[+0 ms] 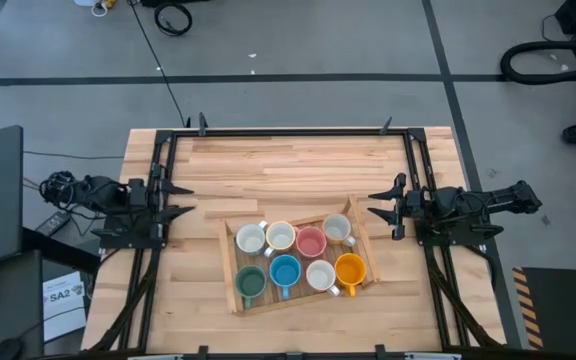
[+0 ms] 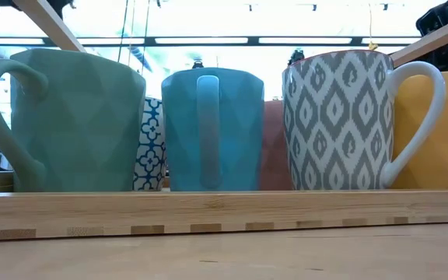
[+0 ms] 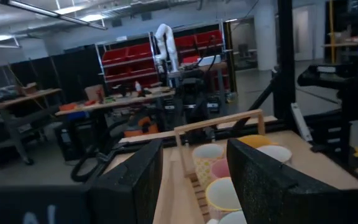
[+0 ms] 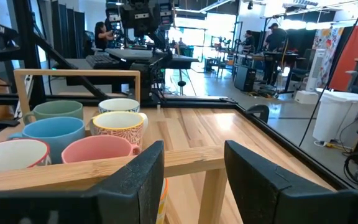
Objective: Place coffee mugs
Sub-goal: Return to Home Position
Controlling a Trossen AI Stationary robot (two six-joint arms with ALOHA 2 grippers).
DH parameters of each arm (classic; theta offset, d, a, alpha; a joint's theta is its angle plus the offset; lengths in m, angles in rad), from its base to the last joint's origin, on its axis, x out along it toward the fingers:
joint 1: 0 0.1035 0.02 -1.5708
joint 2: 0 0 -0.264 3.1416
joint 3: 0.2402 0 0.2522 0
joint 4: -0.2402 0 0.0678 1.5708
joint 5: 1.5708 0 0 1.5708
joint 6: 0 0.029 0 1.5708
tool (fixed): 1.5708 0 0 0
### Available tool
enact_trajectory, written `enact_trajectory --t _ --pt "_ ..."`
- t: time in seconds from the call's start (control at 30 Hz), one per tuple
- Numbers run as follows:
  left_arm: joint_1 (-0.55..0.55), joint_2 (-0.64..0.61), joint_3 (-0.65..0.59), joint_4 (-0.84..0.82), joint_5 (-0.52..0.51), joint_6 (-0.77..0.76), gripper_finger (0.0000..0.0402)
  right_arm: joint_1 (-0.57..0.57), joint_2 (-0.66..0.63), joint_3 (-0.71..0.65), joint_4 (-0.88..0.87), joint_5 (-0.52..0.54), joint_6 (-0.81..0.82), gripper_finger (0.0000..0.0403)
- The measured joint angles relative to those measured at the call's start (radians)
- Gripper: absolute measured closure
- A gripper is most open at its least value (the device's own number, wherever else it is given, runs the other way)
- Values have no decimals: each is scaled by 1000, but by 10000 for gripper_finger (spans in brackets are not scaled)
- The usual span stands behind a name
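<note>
Right gripper (image 1: 394, 207) agape beside upright mugs (image 1: 311, 241)

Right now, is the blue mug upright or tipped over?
Upright: from above the blue mug shows its round open mouth; in the low view it stands straight on the shelf.

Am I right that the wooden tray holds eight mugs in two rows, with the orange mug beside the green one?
No: the high view shows the round orange ceramic mug at the opposite end of its row from the dark green ceramic mug. The wooden tray does hold eight, in two rows.
</note>
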Motion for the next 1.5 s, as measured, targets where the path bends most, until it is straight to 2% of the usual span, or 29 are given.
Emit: enact_trajectory --t 0.13,0.33,0.6,0.77,0.97,1.13,1.5 --pt "0 -36 -48 24 -10 38 216 0 0 0 0 0 0 229" --pt "13 -49 -155 175 -10 108 216 0 0 0 1 0 0 229" --pt "136 -48 -305 361 -9 116 216 0 0 0 1 0 0 229" --pt "222 -47 -325 351 57 64 216 0 0 0 1 0 0 229" --pt "286 -47 -329 242 157 0 216 0 0 0 0 0 -1 229" --pt "304 -47 -329 154 158 -67 216 0 0 0 0 0 -1 229" --pt "304 -47 -329 90 230 -94 216 0 0 0 0 0 -14 229"
